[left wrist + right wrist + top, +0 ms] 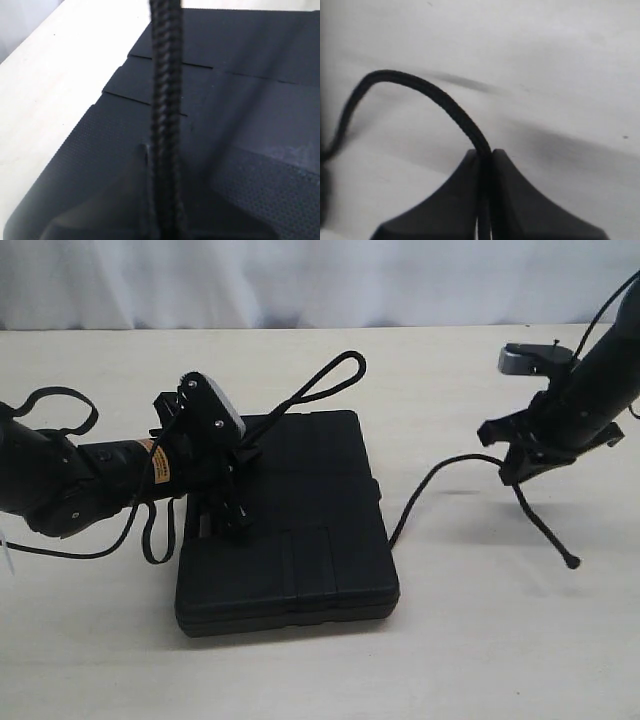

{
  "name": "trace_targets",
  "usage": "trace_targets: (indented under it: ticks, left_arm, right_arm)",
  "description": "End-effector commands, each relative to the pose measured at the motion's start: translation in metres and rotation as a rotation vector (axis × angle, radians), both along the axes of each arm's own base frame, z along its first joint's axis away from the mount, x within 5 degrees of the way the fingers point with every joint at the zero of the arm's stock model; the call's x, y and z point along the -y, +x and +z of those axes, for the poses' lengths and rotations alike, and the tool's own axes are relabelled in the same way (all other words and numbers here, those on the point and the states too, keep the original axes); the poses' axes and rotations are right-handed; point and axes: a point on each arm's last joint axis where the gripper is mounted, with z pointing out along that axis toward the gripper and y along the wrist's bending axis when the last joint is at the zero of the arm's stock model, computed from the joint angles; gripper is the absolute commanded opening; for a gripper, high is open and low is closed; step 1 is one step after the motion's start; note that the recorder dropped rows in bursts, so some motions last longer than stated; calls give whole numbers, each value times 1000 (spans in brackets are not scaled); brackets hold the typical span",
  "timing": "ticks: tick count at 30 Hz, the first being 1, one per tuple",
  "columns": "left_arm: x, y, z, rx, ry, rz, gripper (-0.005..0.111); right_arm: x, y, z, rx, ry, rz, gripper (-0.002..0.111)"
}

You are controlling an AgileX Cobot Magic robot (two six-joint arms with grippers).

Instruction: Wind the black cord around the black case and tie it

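The black case point(300, 530) lies flat in the middle of the table; its ribbed lid point(240, 90) fills the left wrist view. The black cord point(320, 385) rises in a loop above the case's far edge. My left gripper point(243, 455) is over the case's left part, shut on the braided cord point(165, 100). From the case's right side the cord point(440, 475) arcs across the table up to my right gripper point(520, 462), which is shut on the cord point(445, 105). Below that gripper the cord's short tail hangs down to a small knob point(572, 562).
The case rests on a pale wooden table point(480, 640) with a white wall behind. Smooth robot cables point(60, 405) loop round the left arm. A grey-capped camera mount point(525, 358) sits on the right arm.
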Motion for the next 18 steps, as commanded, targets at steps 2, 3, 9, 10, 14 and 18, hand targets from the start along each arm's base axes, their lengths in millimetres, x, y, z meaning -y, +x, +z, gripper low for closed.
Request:
trace_targets:
  ticks: [2,3,9,10,14,18]
  left_arm:
    - [-1,-1,-3,12,36,-22,0]
    - [-1,-1,-1,16,35,-21,0]
    - [-1,-1,12,46,29,-20,0]
    - [-1,-1,12,47,31,-21,0]
    - [-1,-1,12,55,40,-28,0]
    - [0,-2,12,64,53,-57,0]
  right_arm:
    - [-16,0,25,15,225,-137,4]
    - [-18,0,29,36,253,-142,4]
    - [-12,2,75,222,445,-178,4]
    - [-9,1,82,238,483,-179,4]
    - [1,-4,107,275,632,-195,4]
    - [6,-6,115,283,719,-229,4]
